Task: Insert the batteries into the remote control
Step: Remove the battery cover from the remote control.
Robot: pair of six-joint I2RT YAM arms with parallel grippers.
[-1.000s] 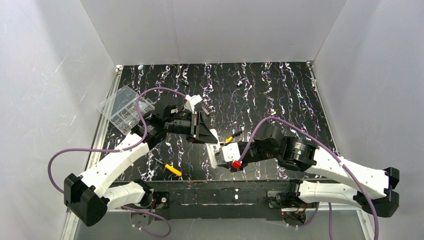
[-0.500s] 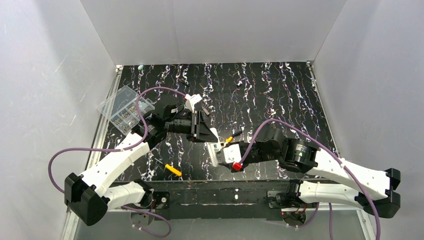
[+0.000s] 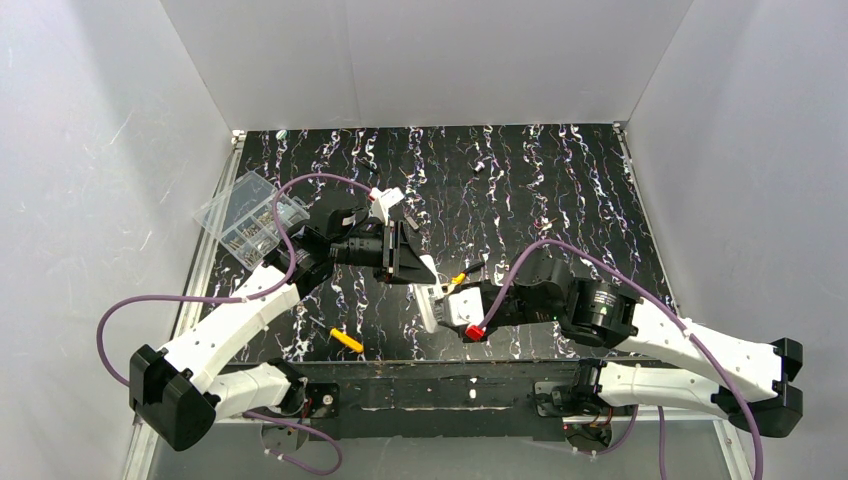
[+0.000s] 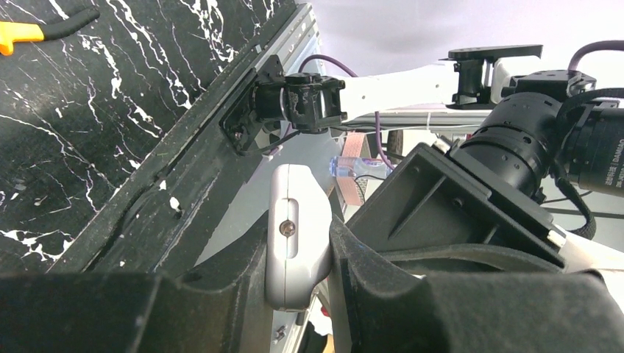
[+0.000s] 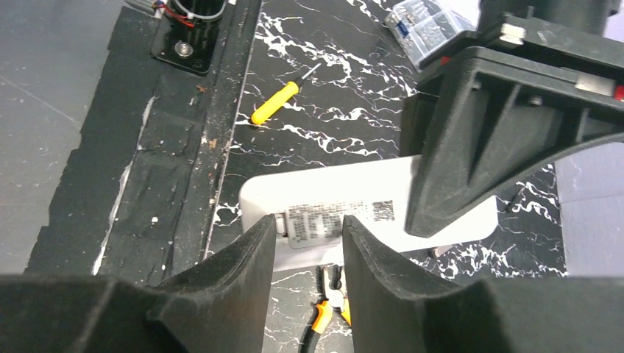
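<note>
The remote control (image 5: 331,193), a white oblong handset, hangs above the table with its labelled back facing the right wrist camera. My left gripper (image 4: 298,250) is shut on one end of it (image 4: 293,213). My right gripper (image 5: 309,222) is closed on a battery at the other end. Its two fingertips (image 5: 259,239) stand to either side of the label, and the gap between them holds the battery. In the top view the remote (image 3: 430,312) sits between the left gripper (image 3: 418,268) and the right gripper (image 3: 442,300). The battery shows in the right wrist view.
Orange-and-black pliers (image 3: 462,275) lie on the table under the remote (image 5: 327,312). A yellow-handled screwdriver (image 3: 347,341) lies near the front edge (image 5: 274,103). A clear compartment box (image 3: 250,215) stands at the left edge.
The right arm's elbow and forearm have shifted slightly. Its gripper stays at the remote, which is still held in the left gripper.
</note>
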